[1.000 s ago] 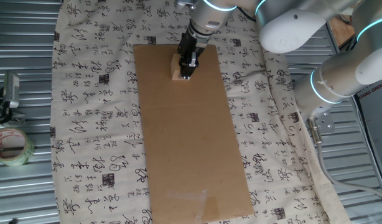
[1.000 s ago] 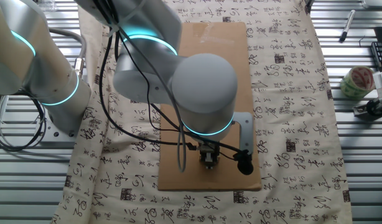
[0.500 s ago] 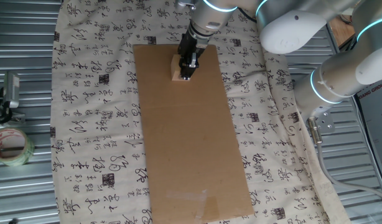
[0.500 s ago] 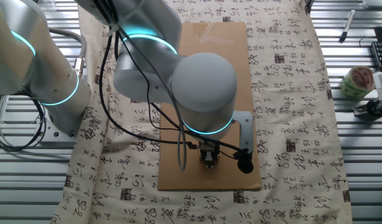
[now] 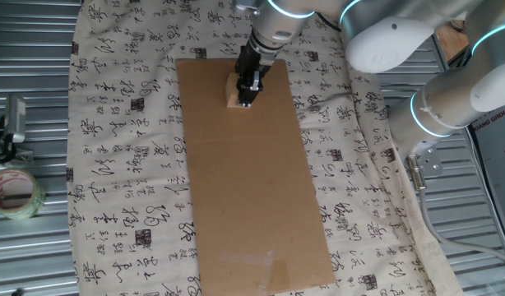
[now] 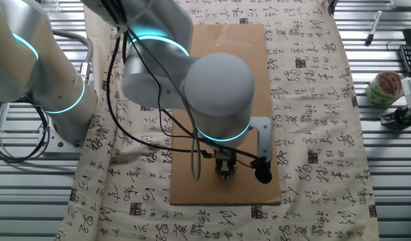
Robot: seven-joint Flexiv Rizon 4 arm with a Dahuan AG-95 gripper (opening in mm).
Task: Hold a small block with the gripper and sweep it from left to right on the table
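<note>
I am pressing my gripper (image 5: 246, 97) down with its fingers clenched around the small block (image 5: 234, 90), which is sitting near one end of the brown cardboard sheet (image 5: 252, 181). The sheet is lying along the cream calligraphy cloth of the table (image 5: 121, 148), with corrugated metal (image 5: 30, 247) surrounding it and a tape roll (image 5: 12, 193) resting there.

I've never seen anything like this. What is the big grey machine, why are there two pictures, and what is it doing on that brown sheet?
It is a robot arm, filmed by two fixed cameras on opposite sides of the table. At its tip is a narrow black claw with two fingers. The claw stands at one end of a brown cardboard sheet lying on a cream cloth printed with black calligraphy, and it appears closed on a small pale wooden block resting on the cardboard. In the other view the arm's bulk mostly hides the claw. A tape roll sits off the cloth.
</note>
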